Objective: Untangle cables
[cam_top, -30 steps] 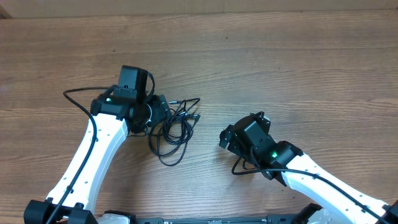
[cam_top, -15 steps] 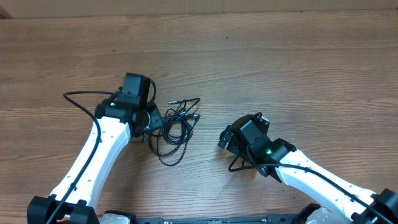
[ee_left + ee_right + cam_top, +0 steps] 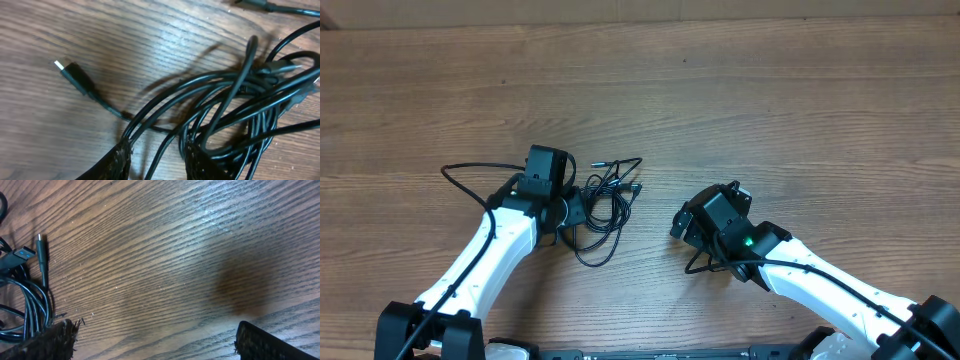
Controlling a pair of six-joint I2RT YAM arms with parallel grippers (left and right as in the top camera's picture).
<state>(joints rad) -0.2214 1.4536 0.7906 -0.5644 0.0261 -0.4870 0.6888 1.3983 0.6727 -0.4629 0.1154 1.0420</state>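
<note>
though low astride the cables [image 3: 260, 105], left end effector [image 3: 160, 159] of unclear grip; right end effector [image 3: 162, 342] apart

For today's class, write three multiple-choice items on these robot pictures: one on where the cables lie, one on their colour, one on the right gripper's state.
1. Where does the tangle of cables lie?
A) in a box
B) beside the left gripper
C) on the floor

2. What colour are the cables?
A) black
B) white
C) red

3. How is the right gripper?
A) shut on a plug
B) shut on a cable
C) open and empty

Answers:
1 B: overhead, the tangle sits right against that gripper.
2 A: every strand shows black.
3 C: its fingers stand wide apart with nothing between.
</note>
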